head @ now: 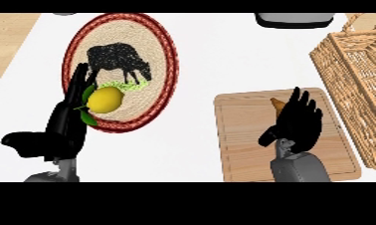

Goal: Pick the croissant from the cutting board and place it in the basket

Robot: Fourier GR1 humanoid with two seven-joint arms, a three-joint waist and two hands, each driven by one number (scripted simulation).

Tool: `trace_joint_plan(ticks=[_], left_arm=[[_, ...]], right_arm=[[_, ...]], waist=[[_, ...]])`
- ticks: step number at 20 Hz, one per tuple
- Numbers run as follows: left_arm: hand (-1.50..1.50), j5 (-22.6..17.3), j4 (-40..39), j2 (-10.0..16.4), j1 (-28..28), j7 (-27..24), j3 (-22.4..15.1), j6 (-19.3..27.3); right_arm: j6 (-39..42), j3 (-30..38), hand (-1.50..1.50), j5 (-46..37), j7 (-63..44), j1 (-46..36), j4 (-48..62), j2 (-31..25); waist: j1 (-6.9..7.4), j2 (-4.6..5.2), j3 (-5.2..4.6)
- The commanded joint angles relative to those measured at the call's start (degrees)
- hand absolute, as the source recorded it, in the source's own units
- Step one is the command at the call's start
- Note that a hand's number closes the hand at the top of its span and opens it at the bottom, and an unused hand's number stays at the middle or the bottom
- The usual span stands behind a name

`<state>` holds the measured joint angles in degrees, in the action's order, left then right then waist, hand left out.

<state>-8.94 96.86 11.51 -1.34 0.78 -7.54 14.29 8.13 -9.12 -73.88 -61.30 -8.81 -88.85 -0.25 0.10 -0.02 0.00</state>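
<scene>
Held right hand [297, 122] open over croissant [277, 103] on cutting board [242, 139], fingers straight, perhaps touching it. Rested left hand [66, 119] open beside lemon [105, 99] on plate [170, 59]. Saw basket [352, 79] just right of board.

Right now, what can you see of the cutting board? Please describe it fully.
The cutting board is a pale wooden rectangle with rounded corners and a thin groove just inside its edge. It lies flat on the white counter, at the view's lower right, with the basket close along its right side; whether they touch I cannot tell. The right robot hand is over its middle, fingers straight, hiding most of the croissant; only a brown tip shows.
</scene>
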Motion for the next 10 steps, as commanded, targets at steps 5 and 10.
trace_joint_plan(ticks=[5,10], left_arm=[[0.00,3.5,-1.4,-3.3,1.1,-2.3,-0.4,0.0],[0.00,2.7,-1.1,-2.6,0.6,-1.0,1.5,-2.6]], right_arm=[[-1.5,4.8,-1.50,1.1,0.2,-2.4,5.0,-0.9],[-1.2,6.7,-1.50,1.0,0.0,-1.9,4.2,-1.2]], waist=[[0.00,0.03,0.00],[-0.03,0.01,0.00]])
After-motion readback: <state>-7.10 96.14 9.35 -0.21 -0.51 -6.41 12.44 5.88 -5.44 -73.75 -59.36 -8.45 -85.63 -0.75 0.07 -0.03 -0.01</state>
